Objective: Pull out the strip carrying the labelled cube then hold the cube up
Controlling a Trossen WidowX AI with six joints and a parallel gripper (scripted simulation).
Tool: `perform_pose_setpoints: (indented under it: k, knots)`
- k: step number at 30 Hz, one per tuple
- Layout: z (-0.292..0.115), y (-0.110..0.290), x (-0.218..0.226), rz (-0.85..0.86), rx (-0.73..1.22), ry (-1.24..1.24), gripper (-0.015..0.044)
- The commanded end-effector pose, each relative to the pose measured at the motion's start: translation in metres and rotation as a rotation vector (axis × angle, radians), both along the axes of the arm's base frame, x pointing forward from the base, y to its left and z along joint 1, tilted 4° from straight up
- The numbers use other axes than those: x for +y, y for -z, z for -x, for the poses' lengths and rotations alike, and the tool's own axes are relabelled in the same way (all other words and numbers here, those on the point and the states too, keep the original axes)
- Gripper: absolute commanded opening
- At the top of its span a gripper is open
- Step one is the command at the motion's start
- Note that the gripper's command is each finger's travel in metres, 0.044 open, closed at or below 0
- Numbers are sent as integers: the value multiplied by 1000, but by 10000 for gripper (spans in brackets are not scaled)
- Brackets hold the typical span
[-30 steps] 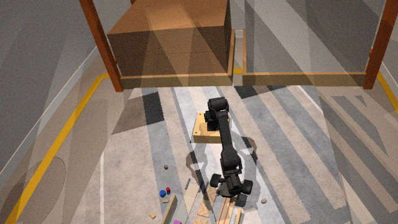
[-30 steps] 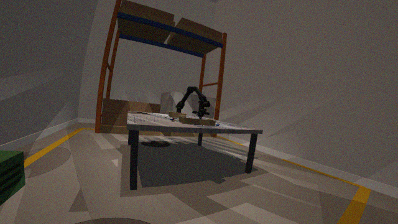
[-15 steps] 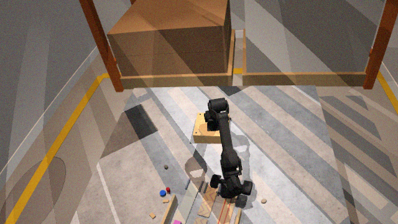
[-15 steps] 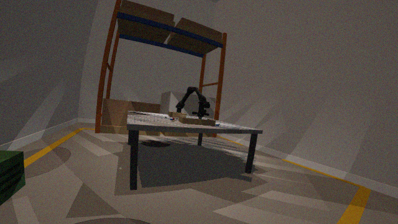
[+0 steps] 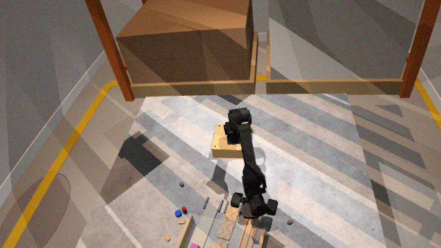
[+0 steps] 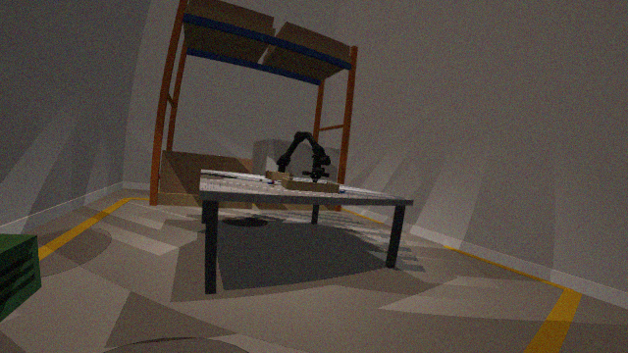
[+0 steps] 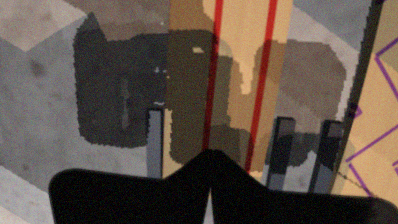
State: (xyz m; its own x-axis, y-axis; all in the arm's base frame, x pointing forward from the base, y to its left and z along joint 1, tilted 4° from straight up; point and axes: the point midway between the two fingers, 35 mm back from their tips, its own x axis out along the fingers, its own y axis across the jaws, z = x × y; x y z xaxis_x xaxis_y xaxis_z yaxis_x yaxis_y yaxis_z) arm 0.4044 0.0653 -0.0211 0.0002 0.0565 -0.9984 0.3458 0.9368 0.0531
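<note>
- End effector (image 7: 210, 165) clenched, jaws pressed together w/ nothing between; only a thin pale seam shows at the tips in wrist view.
- It sits directly over the near end of the red-lined strip (image 7: 240, 60), a tan strip w/ two red lines running lengthwise, straight ahead of the tips. Can't tell if the tips touch it or hover just above.
- In top view the end effector (image 5: 254, 210) is at the lower edge of the picture, and the red-lined strip (image 5: 245, 235) runs on from it toward the frame edge.
- Purple-zigzag strip (image 7: 380, 115) lies just right of the end effector in wrist view, apart from the red-lined one, grey worktop (image 7: 40, 100) showing between.
- Grey pegs (image 7: 155, 142) stand upright close by: one just left of the tips, two more just right.
- Labelled cube: not identifiable in any view; the strips' far ends are cut off by the frame.
- Top view, off to the side of the end effector: blue disc (image 5: 178, 213) and red cylinder (image 5: 184, 209) touching or nearly so, small tan blocks near them, a magenta piece (image 5: 194, 245) at the frame edge.
- Wooden base block (image 5: 225, 146) holds the arm, well behind the end effector.
- Exterior view: too small and dim for strip detail; end effector (image 6: 318, 175) low over the worktop (image 6: 304, 198).
</note>
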Motion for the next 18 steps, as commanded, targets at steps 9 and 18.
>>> perform_pose_setpoints:
  k: [9,18]
  knots:
    - [0,2,-1,4,0,4,0]
    - [0,3,0,4,0,4,0]
